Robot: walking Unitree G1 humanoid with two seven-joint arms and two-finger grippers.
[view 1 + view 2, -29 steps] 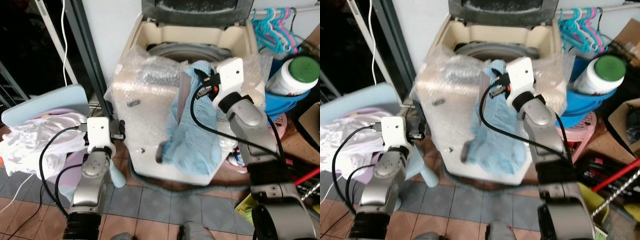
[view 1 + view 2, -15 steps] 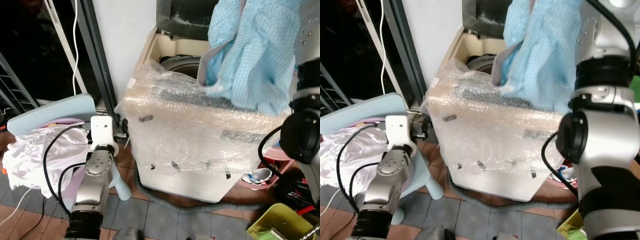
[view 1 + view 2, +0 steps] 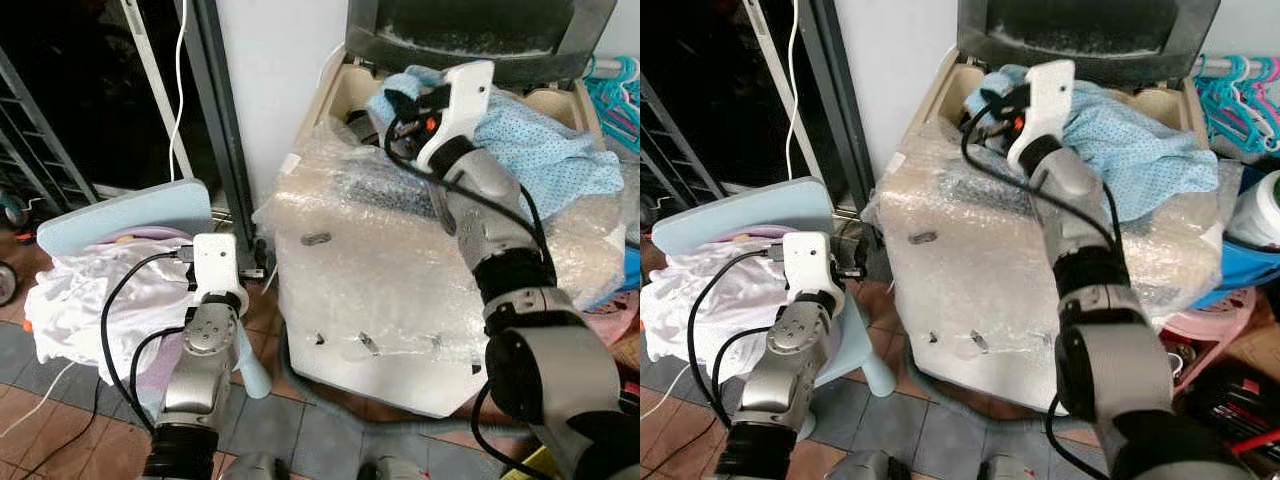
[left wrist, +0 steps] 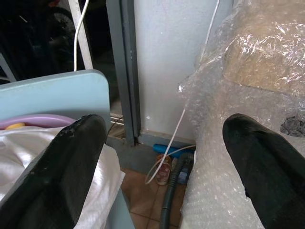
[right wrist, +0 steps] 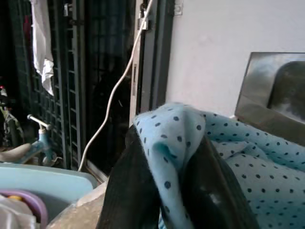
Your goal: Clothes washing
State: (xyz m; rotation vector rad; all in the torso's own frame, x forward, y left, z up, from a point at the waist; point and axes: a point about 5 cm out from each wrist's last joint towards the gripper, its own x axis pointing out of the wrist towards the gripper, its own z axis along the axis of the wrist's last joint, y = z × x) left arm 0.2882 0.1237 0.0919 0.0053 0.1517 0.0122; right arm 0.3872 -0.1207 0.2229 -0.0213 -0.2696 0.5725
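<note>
The right claw (image 3: 400,100) is clamped on the blue dotted cloth (image 3: 545,150), draped over the washer (image 3: 400,290) rim. Release only once over the drum. The left claw (image 4: 162,176), fingers apart, idles near left.

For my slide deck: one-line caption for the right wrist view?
Right gripper clamps the blue dotted garment between its fingers.

The 2 eye views look down from the head onto the washer (image 3: 400,270) and share it. The left wrist view faces the wall gap beside it; the right wrist view sits close behind the cloth (image 5: 181,143).
</note>
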